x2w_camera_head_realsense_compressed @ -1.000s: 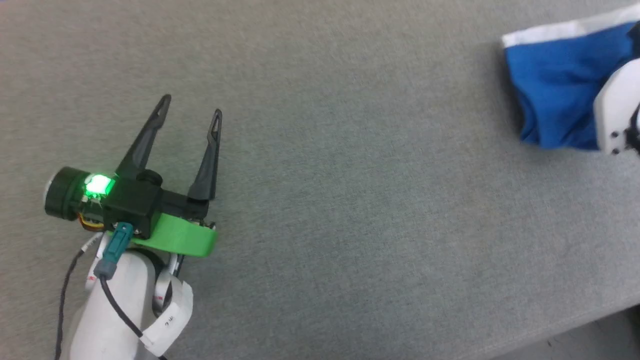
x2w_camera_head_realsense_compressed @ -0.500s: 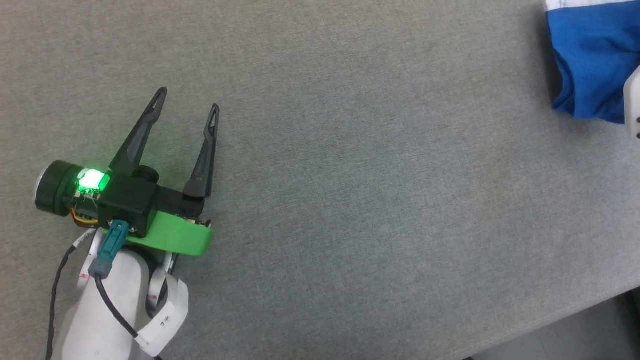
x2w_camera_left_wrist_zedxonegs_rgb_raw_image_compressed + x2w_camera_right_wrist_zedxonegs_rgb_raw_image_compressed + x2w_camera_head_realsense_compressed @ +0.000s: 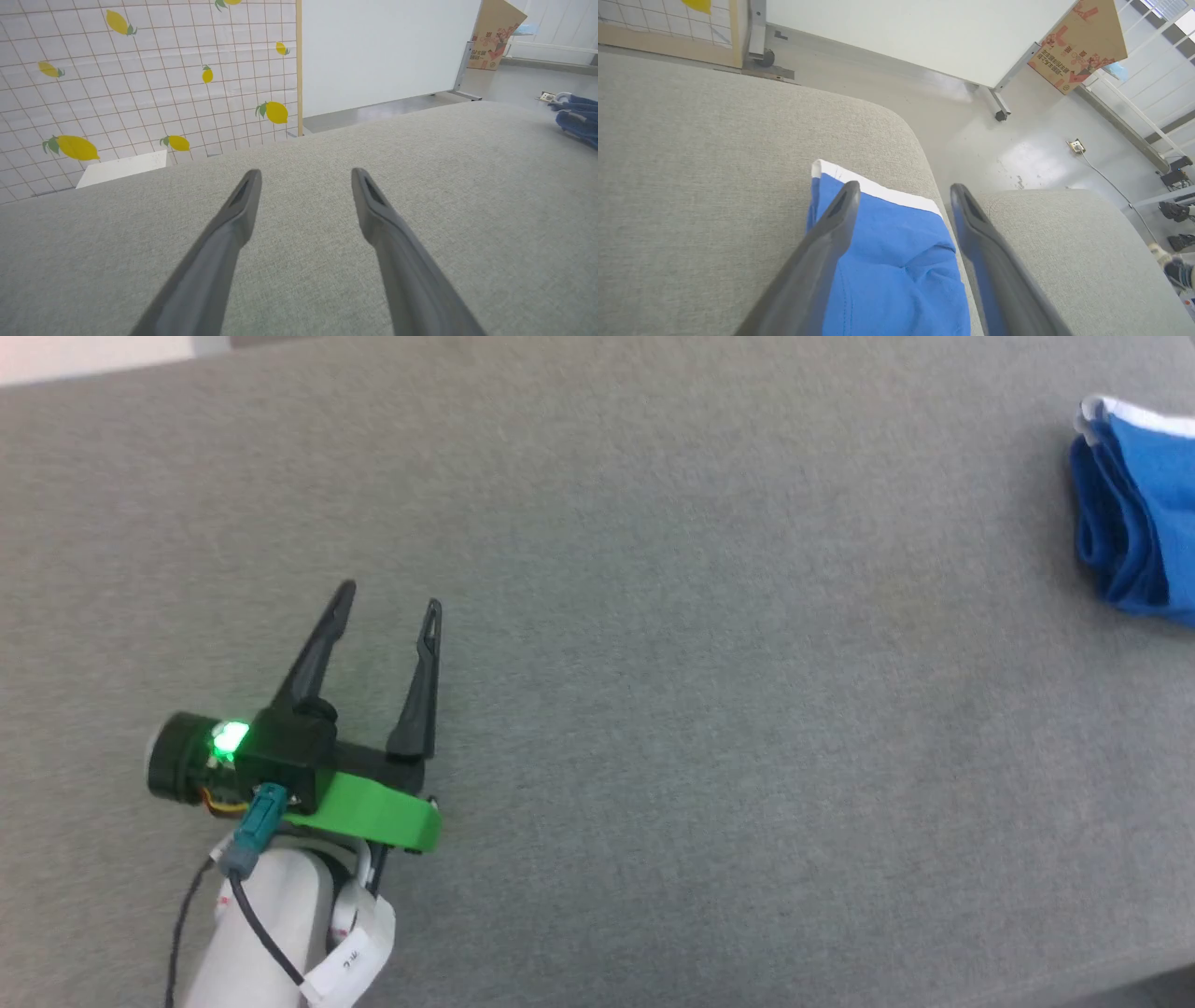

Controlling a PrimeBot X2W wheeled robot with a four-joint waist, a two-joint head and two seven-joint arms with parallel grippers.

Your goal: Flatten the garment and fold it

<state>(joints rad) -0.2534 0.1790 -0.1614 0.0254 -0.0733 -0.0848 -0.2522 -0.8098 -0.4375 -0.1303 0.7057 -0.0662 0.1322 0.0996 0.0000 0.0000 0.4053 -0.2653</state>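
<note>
Both spread wide, empty: left tool (image 3: 389, 596), right tool (image 3: 904, 185) over garment (image 3: 896, 252).

I saw the garment (image 3: 1137, 523) folded into a thick blue bundle, white trim along one edge, lying by the rounded corner of the counter (image 3: 691, 140).

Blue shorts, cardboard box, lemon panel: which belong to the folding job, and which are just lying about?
Part of the job:
bright blue thin-fabric shorts with white trim
grey fabric-covered table under them
right gripper, open over the shorts
left gripper, open and empty

Just lying about:
brown printed cardboard box
lemon-patterned grid panel
white wheeled board
floor socket with cable
</note>
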